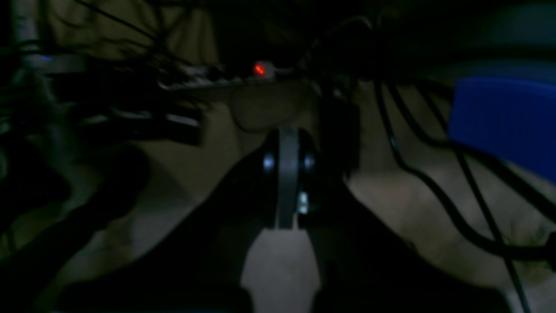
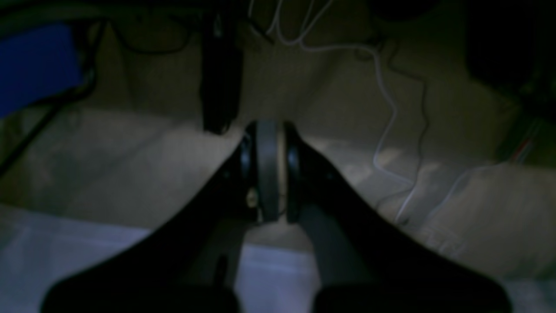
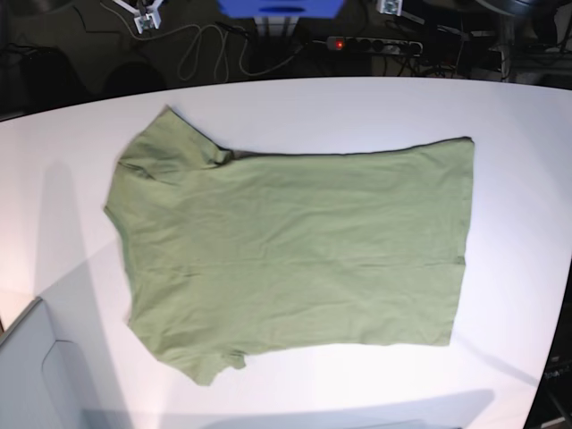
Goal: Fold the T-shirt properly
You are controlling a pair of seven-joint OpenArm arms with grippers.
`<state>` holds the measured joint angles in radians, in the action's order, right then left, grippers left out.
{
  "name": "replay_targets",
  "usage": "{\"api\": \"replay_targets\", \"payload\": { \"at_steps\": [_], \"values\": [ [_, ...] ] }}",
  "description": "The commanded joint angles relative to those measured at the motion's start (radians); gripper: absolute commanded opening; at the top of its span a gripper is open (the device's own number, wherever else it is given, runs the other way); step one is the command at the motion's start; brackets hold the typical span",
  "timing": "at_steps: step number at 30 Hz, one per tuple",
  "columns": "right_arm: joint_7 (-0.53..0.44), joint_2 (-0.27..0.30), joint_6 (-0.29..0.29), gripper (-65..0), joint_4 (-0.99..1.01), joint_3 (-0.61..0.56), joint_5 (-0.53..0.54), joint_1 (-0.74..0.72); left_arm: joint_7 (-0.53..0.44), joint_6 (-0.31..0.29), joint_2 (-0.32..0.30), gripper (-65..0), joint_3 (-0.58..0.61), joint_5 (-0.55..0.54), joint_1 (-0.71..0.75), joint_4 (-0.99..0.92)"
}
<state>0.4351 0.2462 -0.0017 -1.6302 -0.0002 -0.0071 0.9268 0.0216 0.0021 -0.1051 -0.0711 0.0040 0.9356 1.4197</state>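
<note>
Grippers first: I am looking at the left gripper through its dim wrist camera, and its two dark fingers are pressing together around a grey strip, with nothing pinched between them. I am seeing the same on the right gripper, jaws closed and empty. The right one is just showing at the top edge of the base view, and both arms are sitting well apart from the cloth.

Both wrist cameras are pointing out over a dim tan floor rather than down at the table. Past the left gripper I am making out several black cables, a power strip with a red light and a blue box. Past the right gripper I am making out a white cable trailing across the floor and a blue shape at the upper left; the rest is too dark to tell.

One T-shirt is lying flat on the white table, spread out sideways, with its two short sleeves toward the left of the base view and its hem toward the right. It is lightly wrinkled and unfolded. I am counting two grippers and one shirt.
</note>
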Motion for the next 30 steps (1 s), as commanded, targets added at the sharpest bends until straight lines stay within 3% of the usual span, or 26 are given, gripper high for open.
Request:
{"api": "replay_targets", "payload": {
  "at_steps": [1,9,19,24,30],
  "values": [
    [0.005,0.015,0.006,-65.0,-0.068,0.002,0.005,0.038,-0.015,0.003,-0.005,-65.0,-0.011,-0.003,0.038,0.043],
    [0.144,0.075,0.007,-65.0,-0.451,0.012,0.005,0.119,-0.015,0.002,-0.003,-65.0,-0.080,-0.003,0.113,0.270],
    [0.166,0.071,0.012,-65.0,-0.489,0.004,-0.043,0.022,-0.015,0.002,-0.002,-64.9,-0.141,-0.008,0.109,0.453],
    [0.172,0.069,0.015,-65.0,-0.494,0.002,-0.043,-0.038,-0.015,0.002,-0.009,-48.2,-0.180,-0.146,0.096,0.533],
    [0.172,0.045,0.162,-64.5,-0.493,0.012,-0.044,-0.085,-0.013,0.000,-0.009,-40.0,-0.263,-0.224,0.010,0.533]
  ]
}}
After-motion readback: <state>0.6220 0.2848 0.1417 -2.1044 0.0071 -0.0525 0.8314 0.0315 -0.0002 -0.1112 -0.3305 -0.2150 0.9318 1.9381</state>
